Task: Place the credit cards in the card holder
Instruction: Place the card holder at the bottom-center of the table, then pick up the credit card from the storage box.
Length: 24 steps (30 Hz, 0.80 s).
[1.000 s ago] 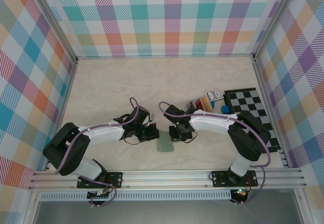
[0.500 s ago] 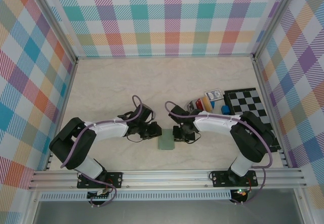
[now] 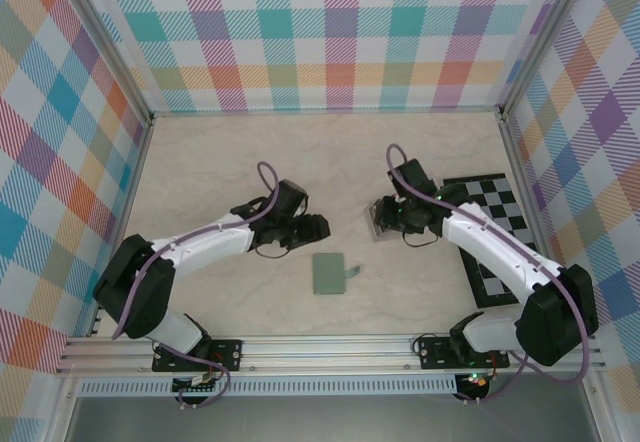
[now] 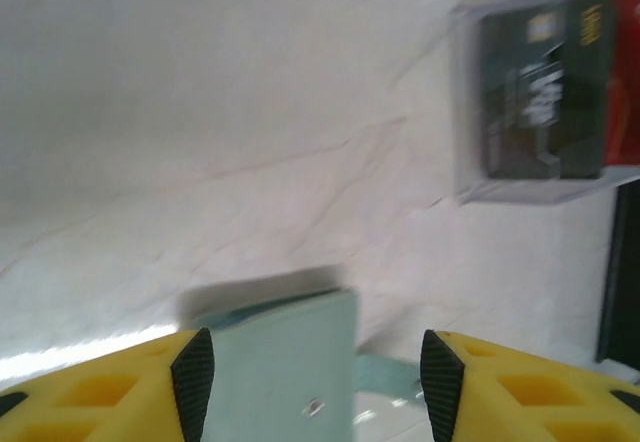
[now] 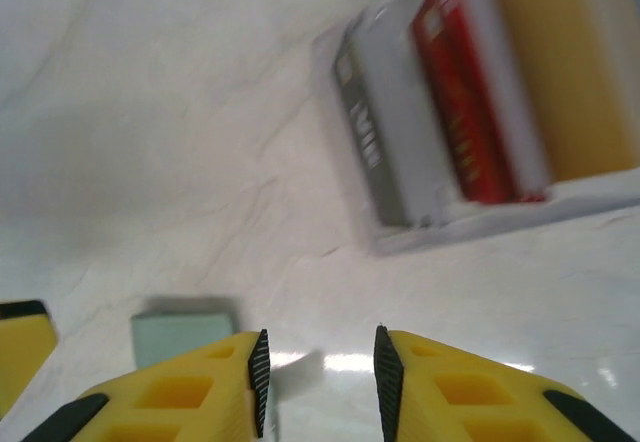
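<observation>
The sage-green card holder [image 3: 327,273] lies flat on the table, its snap tab sticking out to the right. In the left wrist view the card holder [image 4: 285,357] sits below my open left gripper [image 4: 317,362], which hovers over it without touching. My left gripper [image 3: 316,228] hangs up and left of the holder. The credit cards [image 5: 470,102], grey, red and orange-yellow, stand side by side in a clear case. A dark card [image 4: 545,92] faces the left wrist camera. My right gripper [image 5: 321,362] is open and empty, close to the case [image 3: 381,218].
A black-and-white checkerboard [image 3: 497,224] lies at the right, partly under my right arm. Metal rails and plaid walls fence the table on all sides. The pale tabletop [image 3: 300,162] stretches toward the back.
Both grippers have let go of the card holder, opened and drawn back. The left went slightly up; the right swung up and right to the cards' case.
</observation>
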{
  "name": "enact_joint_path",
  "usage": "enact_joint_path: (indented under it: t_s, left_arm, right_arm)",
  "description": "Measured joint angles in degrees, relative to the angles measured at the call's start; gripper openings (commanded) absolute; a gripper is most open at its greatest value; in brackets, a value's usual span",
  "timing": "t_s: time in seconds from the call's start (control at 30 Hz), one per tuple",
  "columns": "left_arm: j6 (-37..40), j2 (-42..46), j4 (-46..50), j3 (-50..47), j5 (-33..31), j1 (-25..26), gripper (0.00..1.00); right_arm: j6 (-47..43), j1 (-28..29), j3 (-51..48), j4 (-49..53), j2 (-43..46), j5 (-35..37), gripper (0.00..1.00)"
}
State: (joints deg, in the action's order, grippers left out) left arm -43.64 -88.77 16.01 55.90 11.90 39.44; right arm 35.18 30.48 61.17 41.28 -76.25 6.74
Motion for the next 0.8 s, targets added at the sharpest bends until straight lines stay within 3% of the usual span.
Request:
enact_joint_path:
  t_s: [0.27, 0.5, 0.8]
  left_arm:
    - [-1.22, -12.46, 0.00, 10.29, 1.70, -0.15, 0.59]
    - [-3.34, -13.20, 0.24, 10.36, 1.20, -0.20, 0.60]
    - [-4.79, -13.05, -2.05, 8.55, 0.39, -0.20, 0.61]
  right_arm:
    - [-9.64, -2.97, 6.91, 3.85, -9.18, 2.12, 0.30]
    - [-14.34, -1.03, 10.47, 3.98, -18.56, 2.82, 0.31]
    - [-17.97, 1.11, 12.31, 4.28, -23.39, 8.68, 0.35]
